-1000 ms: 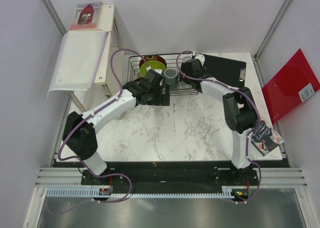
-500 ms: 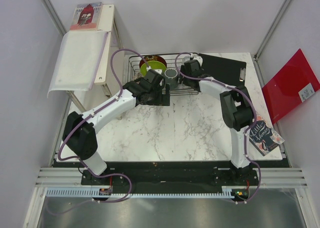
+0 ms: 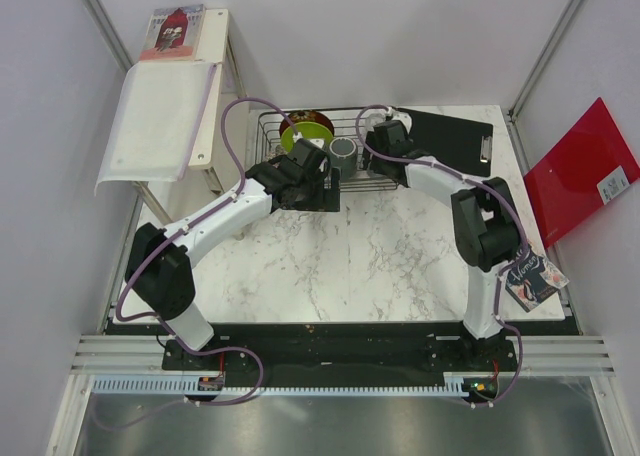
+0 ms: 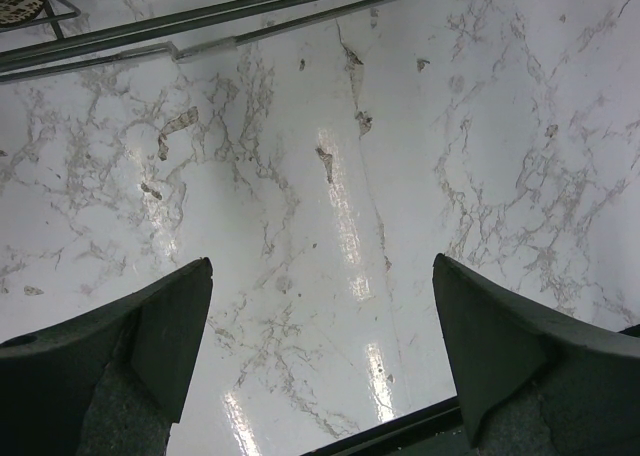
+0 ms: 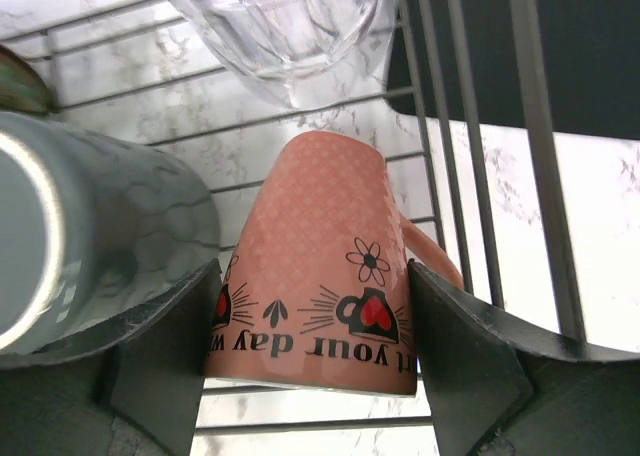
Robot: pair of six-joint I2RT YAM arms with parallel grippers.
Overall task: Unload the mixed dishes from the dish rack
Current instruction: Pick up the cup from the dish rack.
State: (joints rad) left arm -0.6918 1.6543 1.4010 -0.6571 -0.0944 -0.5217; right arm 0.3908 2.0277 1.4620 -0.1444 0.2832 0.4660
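Landmark: we are taking the dish rack [image 3: 262, 141] as reference for every place below.
Right gripper [image 5: 314, 306]: it is reaching into the rack's right end, its jaws standing wide on either side of the orange-red cup [image 5: 320, 246]. The pads are sitting right at the cup's walls. We cannot tell whether they are pressing yet.
Left gripper [image 4: 322, 266]: it is hovering with jaws spread and nothing between them, over the marble table [image 4: 330, 156] just outside the rack's near rail.
Cup position: it is lying on its side on the rack's floor wires, its handle pointing toward the rack's right wall.
Neighbours in the rack: the dark grey mug [image 5: 100, 226] is lying close against the cup's left, and the clear glass [image 5: 280, 26] just beyond it.
Handling, our judgement: we are treating the cup as glazed ceramic, so rigid, moderately light, slick and chippable.
Grip point, our judgement: we are favouring the mid-body across the walls, clear of the handle.
Risk: the cup may roll against the wires or knock the glass as it lifts.
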